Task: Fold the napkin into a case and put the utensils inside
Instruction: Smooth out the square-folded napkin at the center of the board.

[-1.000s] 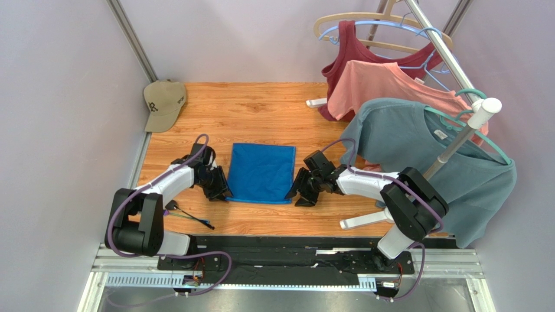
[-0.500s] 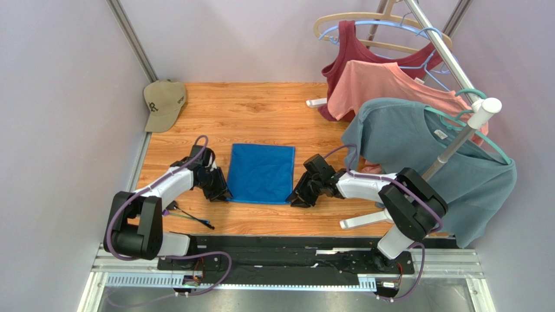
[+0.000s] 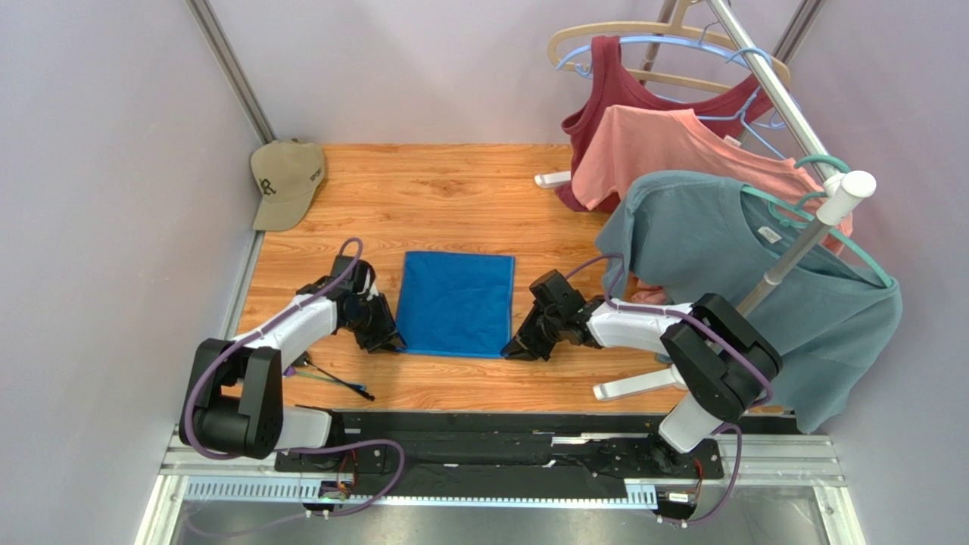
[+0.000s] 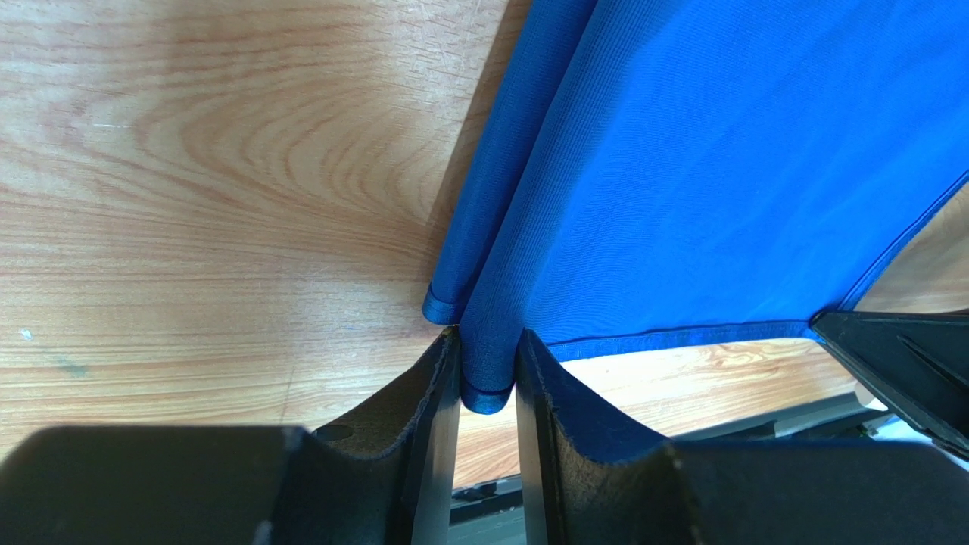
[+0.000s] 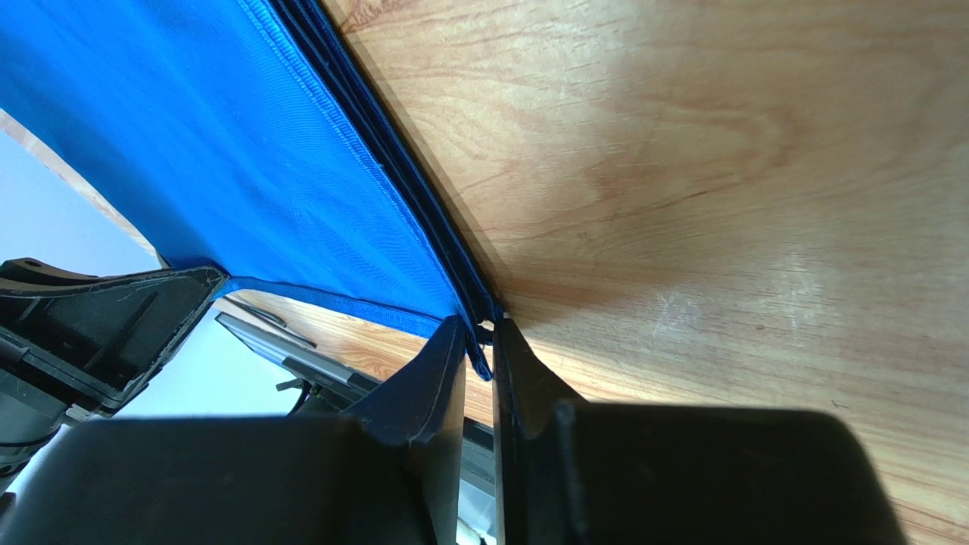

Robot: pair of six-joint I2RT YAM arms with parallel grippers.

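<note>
The utensils [image 3: 330, 378] are left untouched at near left. The left gripper [image 4: 489, 363] has now been clamped onto the napkin [image 3: 455, 301] at its near-left corner, and the right gripper [image 5: 483, 341] onto the near-right one. Both were wider a second ago. The napkin's laid flat on the table [image 3: 455, 193], so a fold can probably be started.

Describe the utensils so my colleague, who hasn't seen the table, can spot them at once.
Start at the wooden table and go to its near-left corner, beside the left arm's base. There lie the utensils, nearer the edge than the blue napkin: a thin black one with a dark round head, and a thin green one with a blue end and a purple head.
</note>
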